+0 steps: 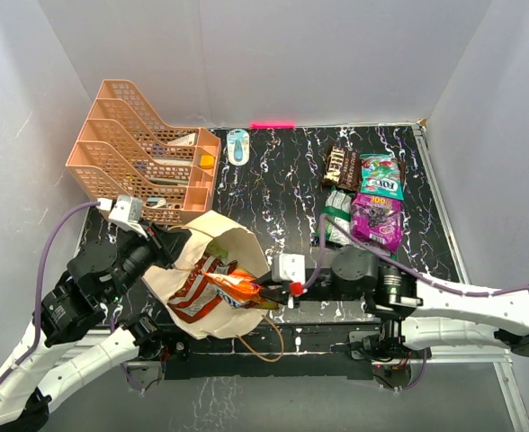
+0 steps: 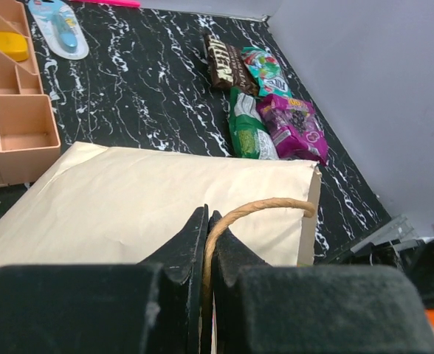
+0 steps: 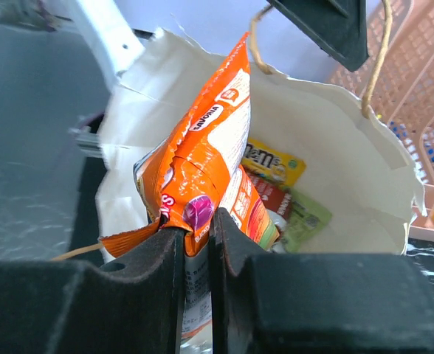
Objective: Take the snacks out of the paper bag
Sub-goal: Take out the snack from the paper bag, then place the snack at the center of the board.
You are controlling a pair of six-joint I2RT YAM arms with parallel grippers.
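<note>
The beige paper bag (image 1: pixel 185 270) lies tilted at the near left, mouth toward the right. My left gripper (image 2: pixel 207 221) is shut on its brown cord handle (image 2: pixel 254 208). My right gripper (image 3: pixel 197 225) is shut on the end of an orange-red chip bag (image 3: pixel 202 155) at the bag's mouth (image 1: pixel 237 288). Inside the bag I see a yellow packet (image 3: pixel 272 161), a red one (image 3: pixel 270 195) and a green one (image 3: pixel 305 217). On the table at the far right lie a dark brown packet (image 1: pixel 341 166), a green-red packet (image 1: pixel 381 175), a purple-magenta pouch (image 1: pixel 377 220) and a green-white packet (image 1: pixel 336 216).
A peach tiered tray rack (image 1: pixel 143 153) stands at the far left, close behind the bag. A small blue-and-white object (image 1: pixel 237 146) lies at the back centre. White walls close in the table on three sides.
</note>
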